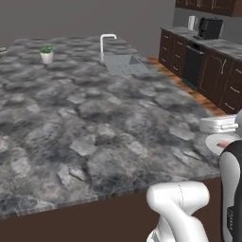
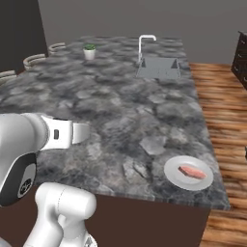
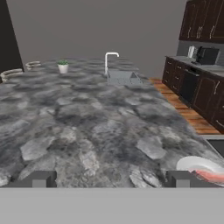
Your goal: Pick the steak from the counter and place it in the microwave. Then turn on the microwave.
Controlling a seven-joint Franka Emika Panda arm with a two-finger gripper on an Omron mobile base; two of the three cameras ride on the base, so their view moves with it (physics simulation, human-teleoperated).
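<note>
The steak [image 2: 192,171] is a small flat pinkish-red slab lying on a round white plate [image 2: 176,179] near the corner of the grey mottled counter [image 2: 120,116], just beyond and to the right of the right fingertip in the hand view, where its red edge [image 3: 210,176] shows. Far ahead of the fingers sit a sink [image 3: 123,78] with a white faucet [image 3: 110,61] and a small potted plant [image 3: 63,66]; bare stone lies between. The gripper [image 3: 111,179] stands wide open, its fingers [image 3: 41,179] holding and touching nothing.
</note>
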